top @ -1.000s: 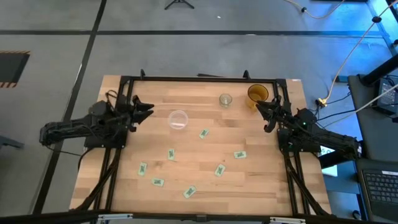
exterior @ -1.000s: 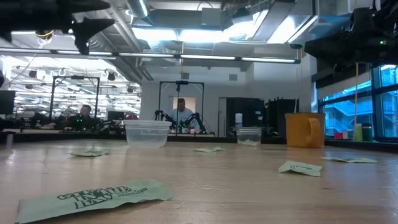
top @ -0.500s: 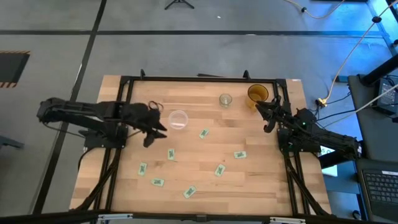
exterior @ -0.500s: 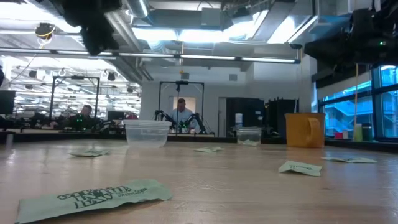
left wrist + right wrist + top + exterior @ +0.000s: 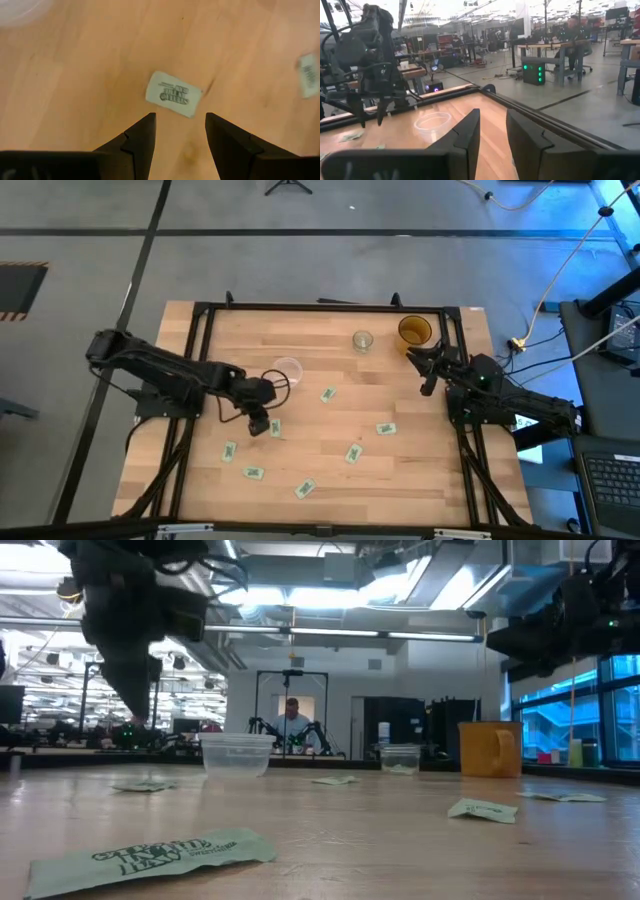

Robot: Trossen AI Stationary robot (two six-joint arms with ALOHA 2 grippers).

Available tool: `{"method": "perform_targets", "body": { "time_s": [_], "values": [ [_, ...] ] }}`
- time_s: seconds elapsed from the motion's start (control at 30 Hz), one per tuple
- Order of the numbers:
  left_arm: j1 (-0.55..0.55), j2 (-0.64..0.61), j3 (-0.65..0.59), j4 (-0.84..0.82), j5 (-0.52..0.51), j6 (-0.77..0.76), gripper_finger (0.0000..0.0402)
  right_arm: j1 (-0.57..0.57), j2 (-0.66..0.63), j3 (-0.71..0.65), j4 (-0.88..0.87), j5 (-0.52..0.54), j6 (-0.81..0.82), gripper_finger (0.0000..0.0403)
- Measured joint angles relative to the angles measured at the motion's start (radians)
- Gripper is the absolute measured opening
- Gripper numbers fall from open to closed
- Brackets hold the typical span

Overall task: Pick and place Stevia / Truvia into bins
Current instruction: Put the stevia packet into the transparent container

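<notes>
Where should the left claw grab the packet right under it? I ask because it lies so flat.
Come straight down over the packet, fingers either side of its short width. It lies flat on the bare table, clear of the plastic cup, so only its edges offer a pinch. The left claw is open, roughly lined up.

I see a yellow mug at the far right corner of the wooden table. Beyond the table's far edge, a person sits in the room. Off its right side lies a keyboard.
</notes>
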Motion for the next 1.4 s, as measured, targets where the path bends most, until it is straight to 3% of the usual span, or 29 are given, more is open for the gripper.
{"method": "perform_targets", "body": {
  "time_s": [0.43, 0.73, 1.0, 1.4],
  "values": [
    [-0.076, 0.225, 0.000, 0.094, -0.153, 0.328, 0.0160, 0.000, 0.000, 0.000, -0.002, 0.000, 0.007, 0.0099],
    [-0.080, 0.252, -0.001, 0.148, -0.171, 0.287, 0.0122, 0.000, 0.000, 0.000, -0.002, 0.000, 0.007, 0.0099],
    [-0.093, 0.252, -0.001, 0.154, -0.175, 0.318, 0.0125, 0.000, 0.000, 0.000, -0.002, 0.000, 0.007, 0.0099],
    [-0.093, 0.252, -0.001, 0.153, -0.167, 0.197, 0.0124, 0.000, 0.000, 0.000, -0.019, 0.000, 0.007, 0.0099]
  ]
}}
